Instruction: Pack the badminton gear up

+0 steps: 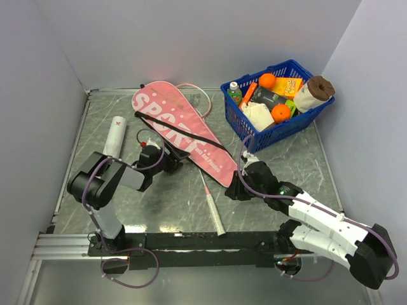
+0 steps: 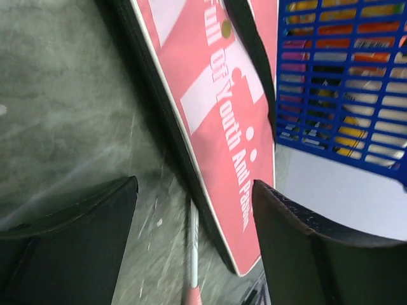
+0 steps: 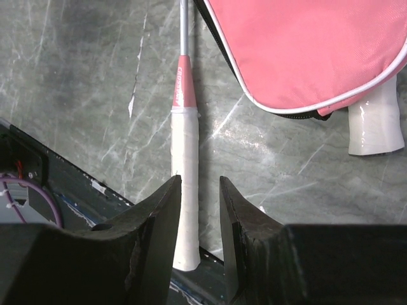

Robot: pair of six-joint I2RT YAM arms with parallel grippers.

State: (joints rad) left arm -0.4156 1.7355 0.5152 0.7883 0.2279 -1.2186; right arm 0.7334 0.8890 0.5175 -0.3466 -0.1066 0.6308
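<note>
The pink bag lettered "SPORT" lies slantwise across the table, black strap on top. One racket's white handle and thin shaft run out from under its narrow end. A second white handle pokes from the bag, and a pink hoop shows past the bag's far edge. The white tube lies at the left. My left gripper is open at the bag's left edge, low over the shaft. My right gripper hovers by the narrow end, jaws narrowly apart and empty, the handle beyond them.
A blue basket with oranges, a bottle and a paper roll stands at the back right, close to the bag. Grey walls enclose the table on three sides. The black mounting rail runs along the near edge.
</note>
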